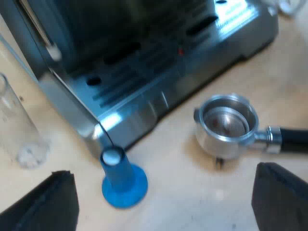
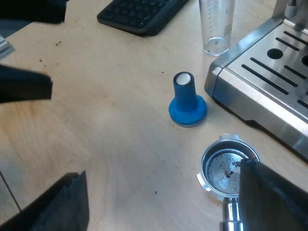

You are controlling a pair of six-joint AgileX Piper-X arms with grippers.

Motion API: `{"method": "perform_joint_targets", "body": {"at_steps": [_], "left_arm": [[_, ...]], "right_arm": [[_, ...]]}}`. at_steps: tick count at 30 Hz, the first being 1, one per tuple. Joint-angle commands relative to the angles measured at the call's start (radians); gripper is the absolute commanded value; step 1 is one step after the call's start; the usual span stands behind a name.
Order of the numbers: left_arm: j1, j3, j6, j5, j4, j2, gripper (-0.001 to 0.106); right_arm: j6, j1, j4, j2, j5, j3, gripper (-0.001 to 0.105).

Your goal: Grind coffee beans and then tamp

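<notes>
Left claw is held wide apart over the counter, nothing between its fingers; right claw is likewise spread and empty. Holder is found loose on the counter just ahead of the left claw, basket up, with its dark handle running out past one fingertip. From the right claw it is seen close under one finger, which hides the handle. Only a few dark specks are noted in the basket, so grinding is judged not yet done. The holder is taken to be stiff metal and head-heavy, its round rim smooth and likely slippery. The handle is judged the proper place to grip, close to the head so that it does not droop. Tamper stands upright on its broad base ahead of both claws, just beside the corner of the espresso machine. It is judged light and easily tipped, best taken by its narrow stem. Measuring glass stands beyond the tamper at the machine's side, clear and probably fragile. A keyboard lies farther off. Nothing is laid across the handle, but the tamper and the machine's tray edge are close enough to be knocked.
</notes>
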Motion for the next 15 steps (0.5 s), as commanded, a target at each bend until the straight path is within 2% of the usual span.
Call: {"method": "perform_joint_targets", "body": {"at_steps": [1,9,15], "left_arm": [[-0.004,0.001,-0.044,-0.017,-0.086,0.007,0.079],[-0.004,0.022,-0.045,0.009,-0.154,0.169,0.079],[-0.002,0.022,-0.045,0.009,-0.231,0.348,0.079]], "right_arm": [[-0.017,0.001,-0.014,-0.006,-0.007,-0.008,0.066],[-0.017,0.001,-0.014,-0.006,-0.009,-0.008,0.066],[-0.017,0.001,-0.014,-0.006,-0.009,-0.008,0.066]]}}
